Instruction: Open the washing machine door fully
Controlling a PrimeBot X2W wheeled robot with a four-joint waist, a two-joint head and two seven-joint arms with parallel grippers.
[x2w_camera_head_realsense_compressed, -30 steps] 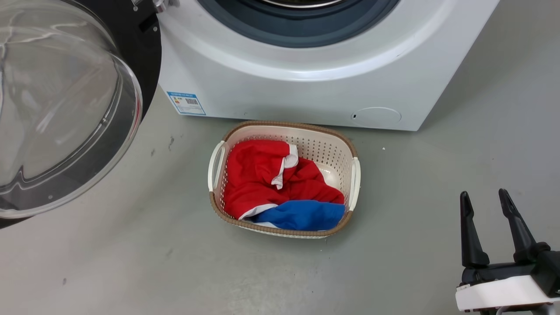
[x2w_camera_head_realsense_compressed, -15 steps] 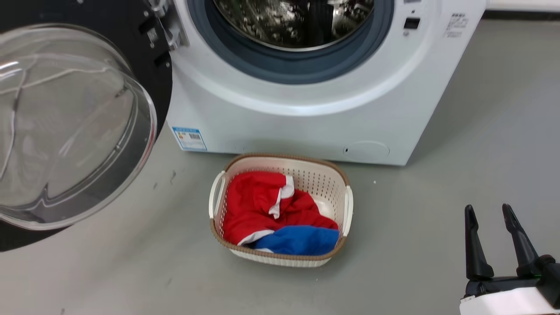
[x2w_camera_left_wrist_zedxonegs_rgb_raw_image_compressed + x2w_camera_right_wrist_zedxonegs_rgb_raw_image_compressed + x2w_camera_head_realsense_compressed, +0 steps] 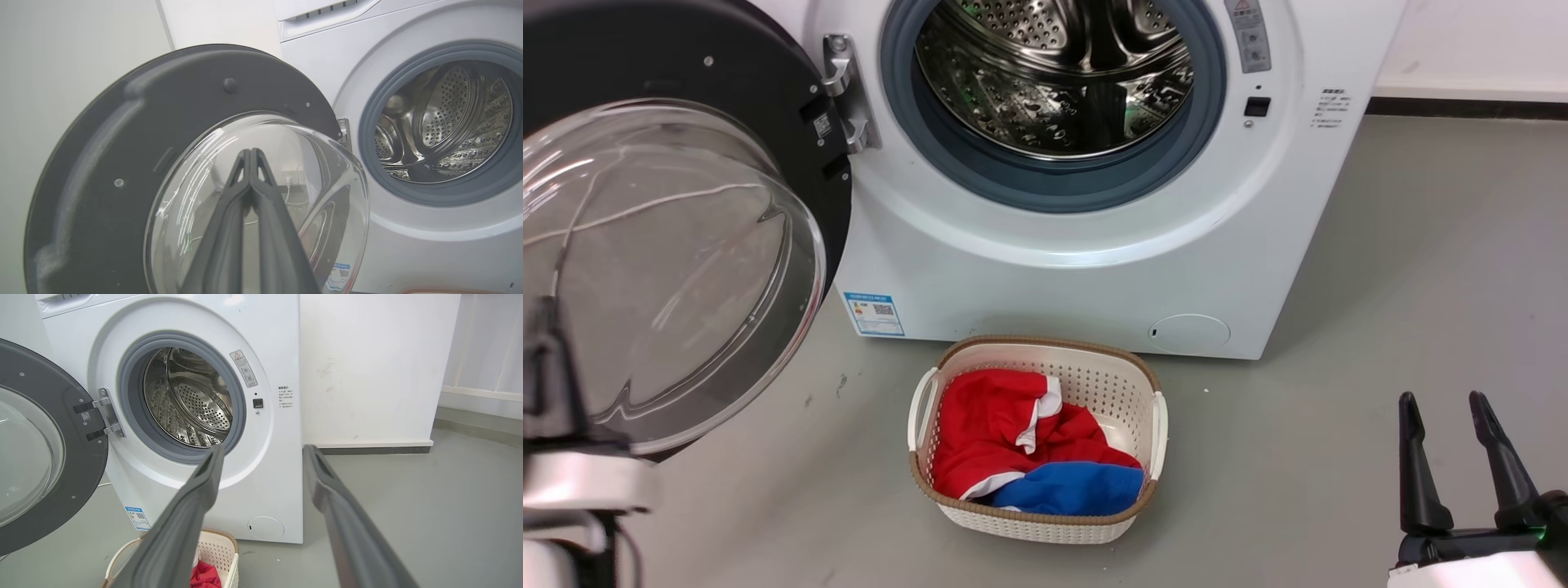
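The white washing machine [image 3: 1054, 278] stands with its steel drum [image 3: 1054, 73] exposed. The washing machine door [image 3: 645, 57], a black disc with a clear glass bowl [image 3: 670, 269], is swung out to the left on its metal hinge [image 3: 843, 90]. My left gripper [image 3: 543, 327] rises blurred at the lower left in front of the bowl. In the left wrist view the left gripper [image 3: 249, 153] is shut and empty, its tips over the glass bowl [image 3: 327, 171]; whether they touch it I cannot tell. My right gripper [image 3: 1445, 408] stands open and empty over the floor at the lower right. In the right wrist view the right gripper [image 3: 263, 451] points at the washing machine [image 3: 278, 477].
A cream laundry basket [image 3: 1045, 355] with red and blue clothes [image 3: 1013, 433] sits on the grey floor just in front of the machine. A white wall and dark skirting [image 3: 376, 450] run to the right of the machine.
The head camera has tilted up, so the drum and hinge have come into the picture and the basket sits lower. My left gripper has come into the head view at the lower left.
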